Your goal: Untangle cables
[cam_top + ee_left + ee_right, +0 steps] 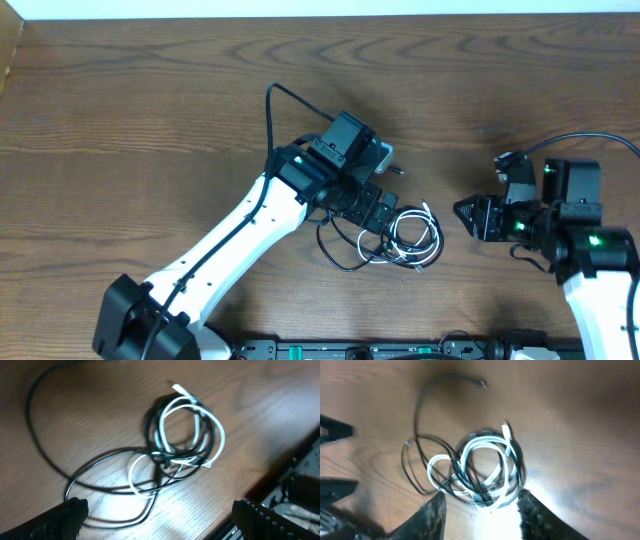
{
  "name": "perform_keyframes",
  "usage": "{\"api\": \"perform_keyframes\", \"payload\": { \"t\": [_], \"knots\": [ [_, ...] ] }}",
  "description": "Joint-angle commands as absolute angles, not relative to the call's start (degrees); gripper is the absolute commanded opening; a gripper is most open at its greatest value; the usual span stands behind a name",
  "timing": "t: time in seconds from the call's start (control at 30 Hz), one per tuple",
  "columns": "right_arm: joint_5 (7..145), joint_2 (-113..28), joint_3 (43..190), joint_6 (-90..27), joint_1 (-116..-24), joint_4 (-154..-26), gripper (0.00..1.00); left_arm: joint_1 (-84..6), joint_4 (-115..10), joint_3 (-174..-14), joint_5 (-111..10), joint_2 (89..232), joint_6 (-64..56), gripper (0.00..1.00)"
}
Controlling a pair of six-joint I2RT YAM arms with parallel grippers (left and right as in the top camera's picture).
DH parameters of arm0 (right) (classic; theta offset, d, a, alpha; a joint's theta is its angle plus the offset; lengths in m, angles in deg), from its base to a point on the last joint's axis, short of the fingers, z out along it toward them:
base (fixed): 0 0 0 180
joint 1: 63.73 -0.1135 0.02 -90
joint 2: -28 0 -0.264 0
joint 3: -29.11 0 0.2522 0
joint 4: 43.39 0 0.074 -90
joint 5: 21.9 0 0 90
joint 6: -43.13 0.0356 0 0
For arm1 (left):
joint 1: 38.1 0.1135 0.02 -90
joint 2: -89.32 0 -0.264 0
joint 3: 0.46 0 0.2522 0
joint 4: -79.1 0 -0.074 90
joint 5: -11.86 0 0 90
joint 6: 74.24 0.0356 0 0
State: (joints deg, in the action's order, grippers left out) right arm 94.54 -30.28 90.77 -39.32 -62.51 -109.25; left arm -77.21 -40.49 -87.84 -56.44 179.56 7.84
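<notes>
Cables [405, 238] lie in one black-and-white tangle on the tabletop [150, 80], nothing separated yet, left pincer [160, 507] gaping wide and right pincer [480, 502] part open, both empty.

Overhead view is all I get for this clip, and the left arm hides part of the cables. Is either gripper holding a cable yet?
Observer: No. In the left wrist view the left gripper is open. Its fingers are spread wide with nothing between them, and the cables lie on the table beyond.
Operator: And the right one?
Observer: The right gripper is open too. Its wrist view shows it pointed at the cables but not closed on them.
Operator: Any free end to grab?
Observer: Yes. A white plug end sticks out clear of the white loops, and a black end lies apart from the tangle.
</notes>
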Motion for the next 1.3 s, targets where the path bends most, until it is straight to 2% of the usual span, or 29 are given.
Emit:
{"api": "perform_keyframes", "payload": {
  "t": [0.0,0.17,0.3,0.5,0.87,1.1,1.27],
  "knots": [
    [92.24,-35.09,91.31,-37.64,-62.71,-111.3,0.38,-77.28,-38.76,-87.56,-66.41,179.97,-2.81,0.97],
    [92.24,-43.0,91.31,-37.0,-62.71,-114.4,0.37,-76.47,-33.95,-87.56,-78.74,179.97,-16.71,0.97],
    [92.46,-48.86,91.31,-37.0,-62.93,-115.32,0.38,-74.42,-33.43,-87.56,-79.46,179.97,-20.97,0.97],
    [92.37,-56.22,91.29,-36.04,-67.13,-112.74,0.4,-72.14,-33.65,-87.56,-79.02,179.97,-22.28,0.98],
    [86.38,-64.44,91.29,-26.95,-77.42,-103.87,0.34,-72.03,-33.61,-87.56,-78.96,179.97,-22.26,0.98],
    [78.56,-65.05,91.27,-19.58,-81.84,-100.2,0.18,-72.03,-33.56,-87.56,-78.78,179.97,-22.26,0.98],
    [71.7,-65.05,91.09,-16.72,-84.17,-99.19,0.15,-72.03,-33.36,-87.56,-78.78,179.97,-22.26,0.98]
  ]
}}
